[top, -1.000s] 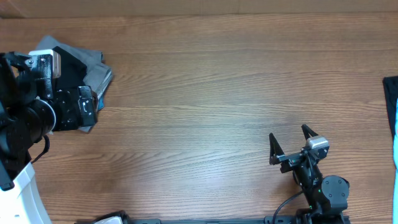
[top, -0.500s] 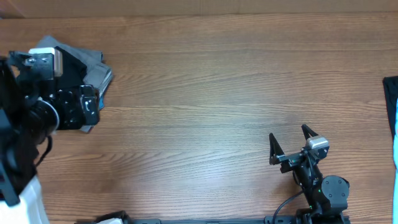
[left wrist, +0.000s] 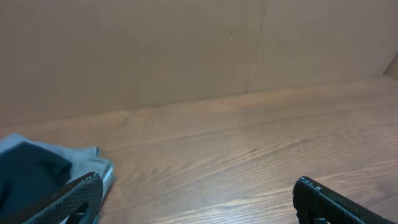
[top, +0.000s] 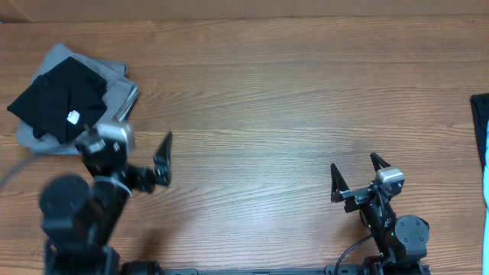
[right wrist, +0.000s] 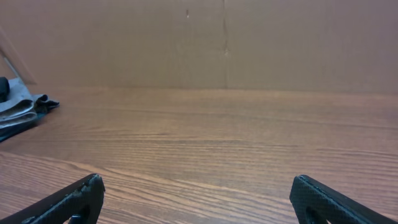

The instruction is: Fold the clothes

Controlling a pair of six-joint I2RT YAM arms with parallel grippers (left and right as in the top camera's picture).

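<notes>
The black garment (top: 57, 99) lies folded, white tag up, on top of light grey folded trousers (top: 118, 92) at the table's far left. It shows at the left edge of the left wrist view (left wrist: 25, 177). My left gripper (top: 131, 147) is open and empty, just in front and to the right of the pile, over bare wood (left wrist: 199, 199). My right gripper (top: 357, 172) is open and empty near the front right, far from the garment (right wrist: 199, 196).
The grey trousers (left wrist: 87, 167) stick out under the black garment and also show far left in the right wrist view (right wrist: 18, 109). A dark cloth with a light blue edge (top: 481, 122) lies at the table's right edge. A brown wall stands behind the table.
My left arm has pulled back from over the pile toward the front, uncovering the black garment. The garment stays on the grey trousers. The right arm has not moved.
</notes>
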